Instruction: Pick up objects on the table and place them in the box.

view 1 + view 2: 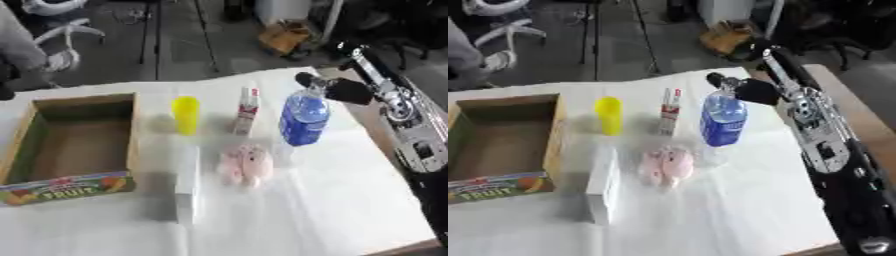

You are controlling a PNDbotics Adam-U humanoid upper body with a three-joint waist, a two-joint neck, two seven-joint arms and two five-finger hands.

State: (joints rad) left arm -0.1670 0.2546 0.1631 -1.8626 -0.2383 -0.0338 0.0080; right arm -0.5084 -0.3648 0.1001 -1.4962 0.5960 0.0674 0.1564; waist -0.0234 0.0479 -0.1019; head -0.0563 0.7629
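An open cardboard box (133,137) with a FRUIT label stands at the table's left, nothing showing inside. To its right a yellow cup (185,115), a slim white carton with red print (248,111) and a clear bottle with a blue label (304,120) stand upright in a row. In front of them lie a pink soft toy (245,164) and a long white carton (185,186). My right hand (339,90) comes in from the right at the blue bottle's cap, against or just beside its neck. My left hand does not show.
A white cloth (297,215) covers the table; bare brown wood (859,117) shows along the right edge under my right arm. Beyond the far edge are a chair (61,25), stand legs and a cardboard box on the floor (284,36).
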